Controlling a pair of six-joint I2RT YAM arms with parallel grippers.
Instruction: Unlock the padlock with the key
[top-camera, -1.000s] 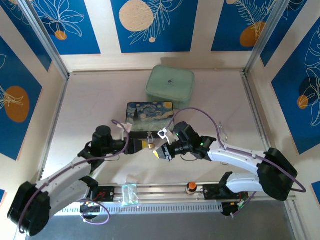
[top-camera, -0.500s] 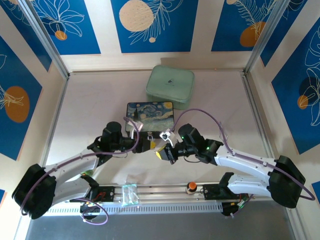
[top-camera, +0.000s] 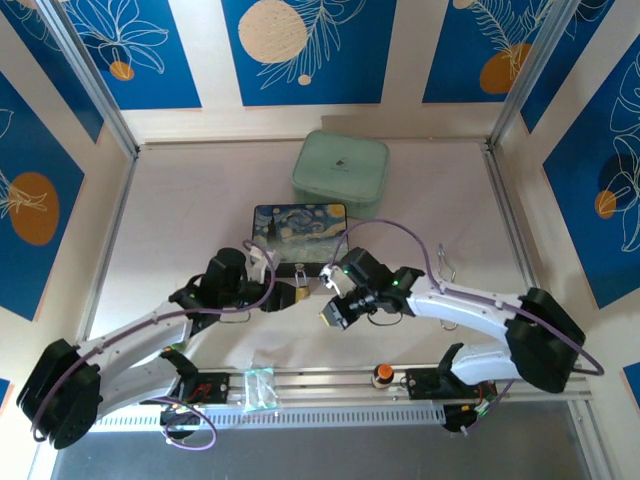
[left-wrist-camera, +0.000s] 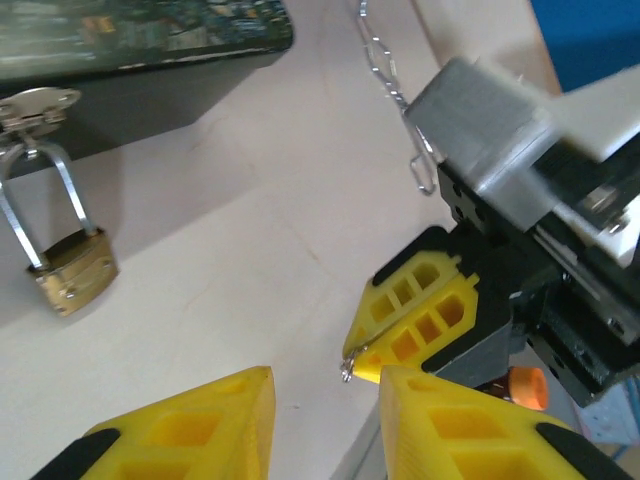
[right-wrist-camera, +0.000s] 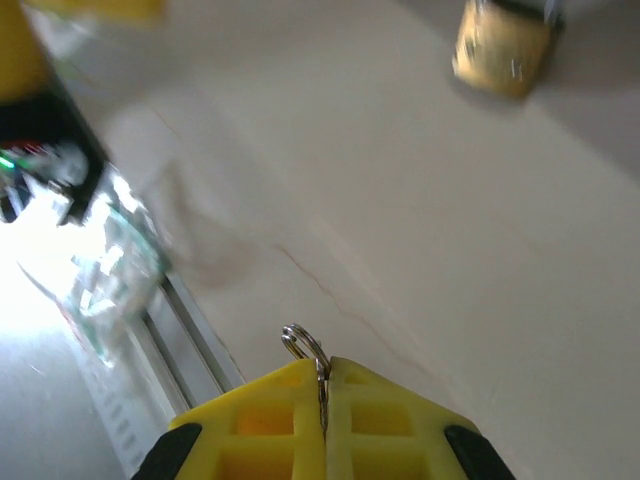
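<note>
From above, the left gripper (top-camera: 283, 294) lies low over the table (top-camera: 180, 200), just left of the padlock (top-camera: 300, 289). The padlock hangs at the near side of a dark blue box (top-camera: 298, 227), with a green case (top-camera: 340, 170) farther back. The right gripper (top-camera: 332, 313) sits just right of the padlock and a little nearer; how its fingers stand cannot be told from here.

In the left wrist view, the left gripper (left-wrist-camera: 325, 385) has its yellow fingers (left-wrist-camera: 200, 430) spread apart with nothing between them. The padlock (left-wrist-camera: 72, 272) lies on the table at the far left, its shackle through the hasp (left-wrist-camera: 35, 100) of the box. The right gripper (left-wrist-camera: 360, 362) is pressed together, and a thin bit of the key (left-wrist-camera: 350, 365) pokes out at its tip.

In the right wrist view, the right gripper (right-wrist-camera: 325, 375) is clamped tight on the key (right-wrist-camera: 308, 348), whose small ring sticks out past the fingertips. The padlock (right-wrist-camera: 500, 50) is blurred, far right and well apart from the key. A plastic bag (right-wrist-camera: 110, 270) lies to the left.
</note>
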